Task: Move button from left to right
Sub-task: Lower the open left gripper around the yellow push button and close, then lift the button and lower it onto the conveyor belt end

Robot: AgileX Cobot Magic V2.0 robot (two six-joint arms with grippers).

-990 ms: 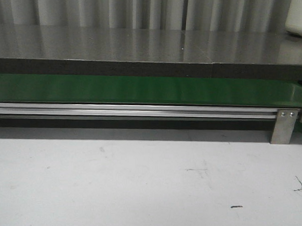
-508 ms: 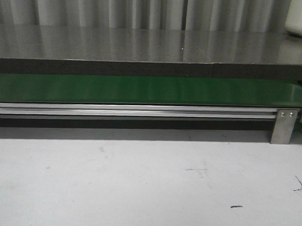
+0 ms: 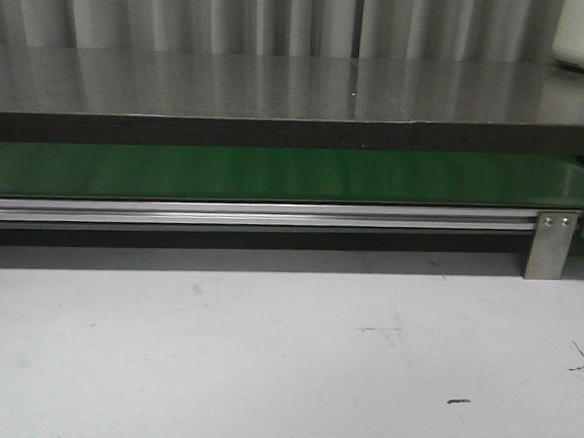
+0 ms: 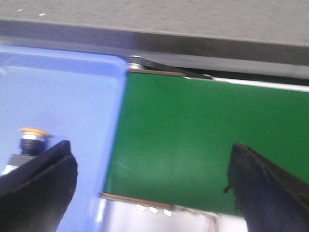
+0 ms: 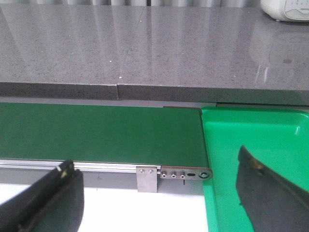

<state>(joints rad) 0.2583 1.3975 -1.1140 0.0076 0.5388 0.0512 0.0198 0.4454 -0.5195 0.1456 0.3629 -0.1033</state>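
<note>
Front view shows no arm, no gripper, no button: only the grey stone counter (image 3: 278, 87) at rear, the green conveyor belt (image 3: 275, 175) below it w/ its aluminium rail (image 3: 263, 216) and end bracket (image 3: 549, 244), and the white tabletop (image 3: 267, 354) in front. Left wrist view: belt end meets a blue bin (image 4: 72, 96); bin wall sits just beside the belt edge. Right wrist view: belt's other end abuts a green tray (image 5: 256, 140), which shows nothing lying in its visible part. Left gripper (image 4: 149, 188) hangs above the bin/belt junction, fingers spread wide, nothing between them. Right gripper (image 5: 159, 203) likewise spread wide over belt end and tray corner, holding nothing. Button (image 4: 32, 140) stands inside the blue bin, orange cap up, metal collar below; lower body hidden behind the left finger, image blurred, so contact w/ finger cannot be confirmed. Assessment: pick-up step is in hand, approach phase; button not yet grasped, transfer not begun. Next move, est.: left gripper must shift toward the button so the cap sits centred between the fingers, descend into the bin clear of its wall, then close on the body below the cap. Risk: bin wall near the approach path.
</note>
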